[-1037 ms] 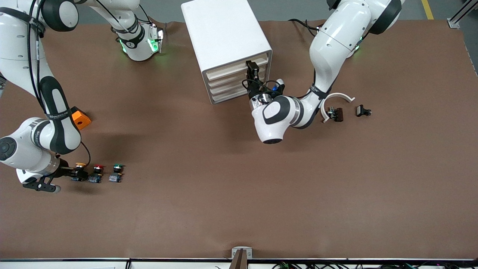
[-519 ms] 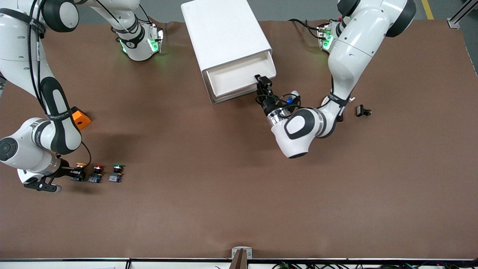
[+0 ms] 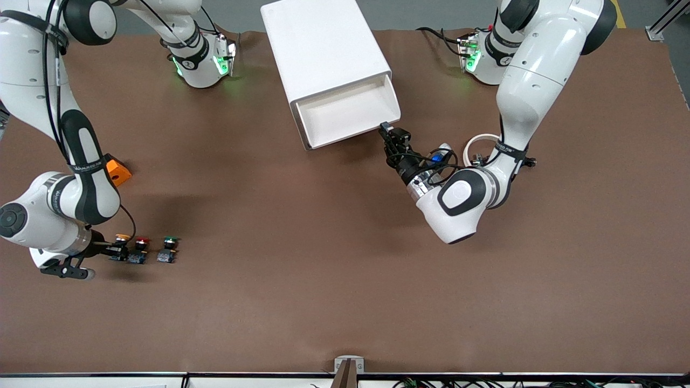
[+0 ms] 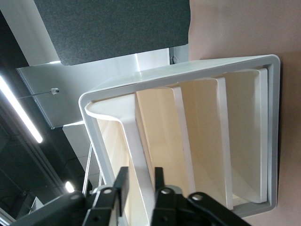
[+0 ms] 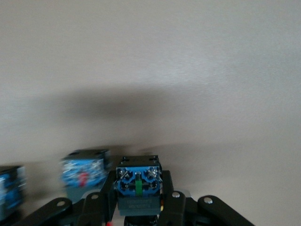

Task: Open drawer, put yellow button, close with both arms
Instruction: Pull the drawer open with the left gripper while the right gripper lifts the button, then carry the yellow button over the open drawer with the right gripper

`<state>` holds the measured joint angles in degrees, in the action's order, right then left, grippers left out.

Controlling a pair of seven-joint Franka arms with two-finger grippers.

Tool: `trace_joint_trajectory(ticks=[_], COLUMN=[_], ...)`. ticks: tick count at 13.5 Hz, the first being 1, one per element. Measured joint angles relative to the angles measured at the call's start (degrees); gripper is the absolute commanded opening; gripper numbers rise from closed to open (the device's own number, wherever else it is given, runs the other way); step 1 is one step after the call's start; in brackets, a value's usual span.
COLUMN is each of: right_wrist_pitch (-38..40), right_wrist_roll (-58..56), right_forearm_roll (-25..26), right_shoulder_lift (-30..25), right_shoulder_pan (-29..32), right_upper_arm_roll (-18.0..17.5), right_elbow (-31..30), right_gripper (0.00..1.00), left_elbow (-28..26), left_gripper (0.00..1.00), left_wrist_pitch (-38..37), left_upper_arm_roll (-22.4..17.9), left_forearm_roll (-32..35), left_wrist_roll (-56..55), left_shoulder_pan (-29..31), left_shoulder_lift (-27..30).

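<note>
The white cabinet (image 3: 323, 48) stands at the robots' side of the table, and its top drawer (image 3: 345, 110) is pulled out and empty. My left gripper (image 3: 387, 131) is at the drawer's front corner. In the left wrist view its fingers (image 4: 121, 181) straddle the drawer's front lip (image 4: 136, 141) with a small gap on each side. My right gripper (image 3: 114, 250) is low at the right arm's end and shut on the yellow button (image 3: 122, 242). The button's blue-grey base (image 5: 138, 200) sits between the right gripper's (image 5: 138, 181) fingers.
The red button (image 3: 140, 249) and the green button (image 3: 168, 249) stand beside the yellow one; the red one's base shows blurred in the right wrist view (image 5: 84, 169). An orange block (image 3: 117, 171) lies by the right arm. A white ring (image 3: 482, 140) lies by the left arm.
The left arm drew back from the cabinet and the top drawer went from shut to pulled out. The right gripper shifted the yellow button slightly toward the red one.
</note>
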<state>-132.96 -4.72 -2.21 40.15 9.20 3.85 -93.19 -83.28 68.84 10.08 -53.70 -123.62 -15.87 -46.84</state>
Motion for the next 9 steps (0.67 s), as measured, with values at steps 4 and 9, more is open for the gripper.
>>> trace_joint_trajectory(ticks=[4, 9], right_wrist_pitch=[17.79, 26.05], right_wrist_roll=[10.37, 33.11], right_forearm_roll=[-0.51, -2.21], right_shoulder_lift=[-11.56, -22.98], right_shoulder_pan=[-5.36, -19.39], right_upper_arm_roll=[-1.23, -1.79], right_elbow=[0.71, 0.20], right_gripper=[0.00, 0.00], left_elbow=[0.27, 4.77], left_gripper=[1.00, 1.00], left_wrist_pitch=[0.10, 1.11], left_upper_arm_roll=[-0.08, -0.50], left_forearm_roll=[0.00, 5.70], left_wrist_roll=[1.16, 15.35], left_shoulder_pan=[0.24, 4.29], left_shoulder_lift=[0.00, 0.10])
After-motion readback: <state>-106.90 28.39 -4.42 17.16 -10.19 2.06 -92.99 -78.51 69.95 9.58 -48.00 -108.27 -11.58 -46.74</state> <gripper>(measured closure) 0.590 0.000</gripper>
